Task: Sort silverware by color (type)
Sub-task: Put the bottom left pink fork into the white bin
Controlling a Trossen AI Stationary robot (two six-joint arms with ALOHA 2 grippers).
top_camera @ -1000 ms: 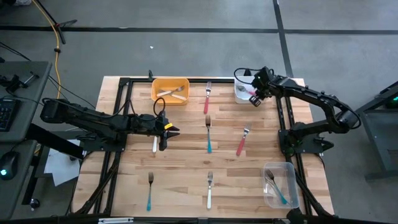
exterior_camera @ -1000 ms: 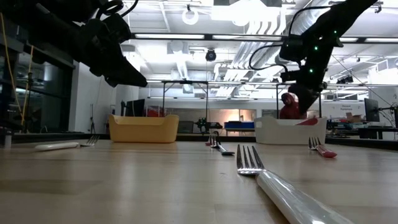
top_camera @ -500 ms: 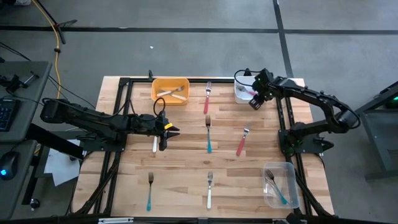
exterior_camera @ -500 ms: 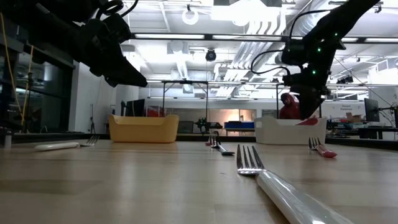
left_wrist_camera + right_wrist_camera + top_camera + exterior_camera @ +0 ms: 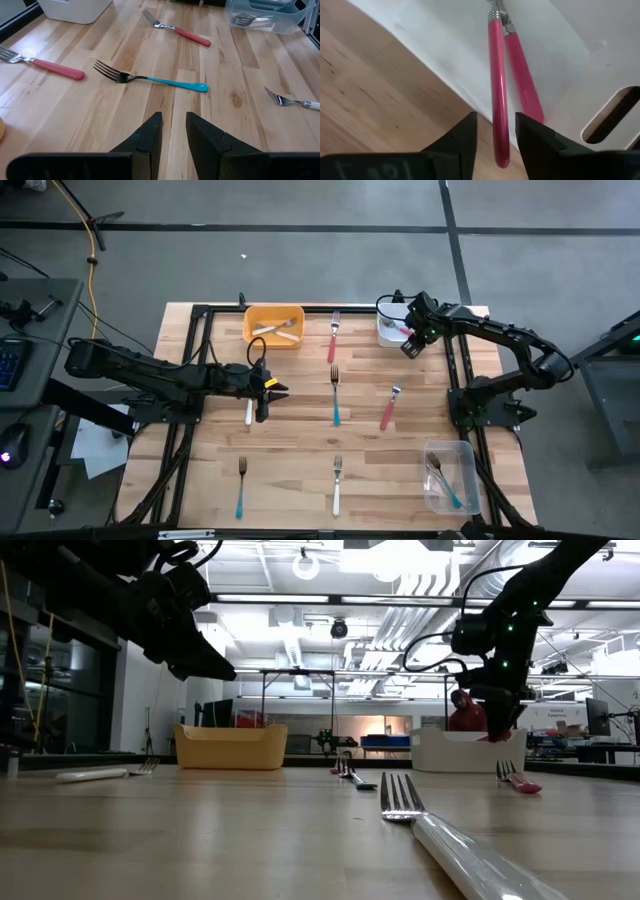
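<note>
My right gripper [image 5: 409,344] hangs open at the near side of the white bin [image 5: 389,332]. In the right wrist view its fingers stand on either side of a pink fork handle [image 5: 497,100] without touching it. That handle leans over the bin's rim, free end out, beside a second pink handle [image 5: 522,75]. My left gripper [image 5: 276,391] hovers open over the table's left middle, next to a white-handled fork [image 5: 249,412]. A teal fork [image 5: 160,81] lies ahead of it.
A yellow bin [image 5: 273,326] holds white forks, and a clear bin [image 5: 448,477] holds teal ones. Loose on the wood lie red forks [image 5: 333,338] [image 5: 388,408], two teal forks [image 5: 241,488] and two white forks [image 5: 337,486]. A black frame runs along the table's edges.
In the low view my right gripper has edged a little toward the table's right beside the white bin and tipped slightly. The left arm has kept still.
</note>
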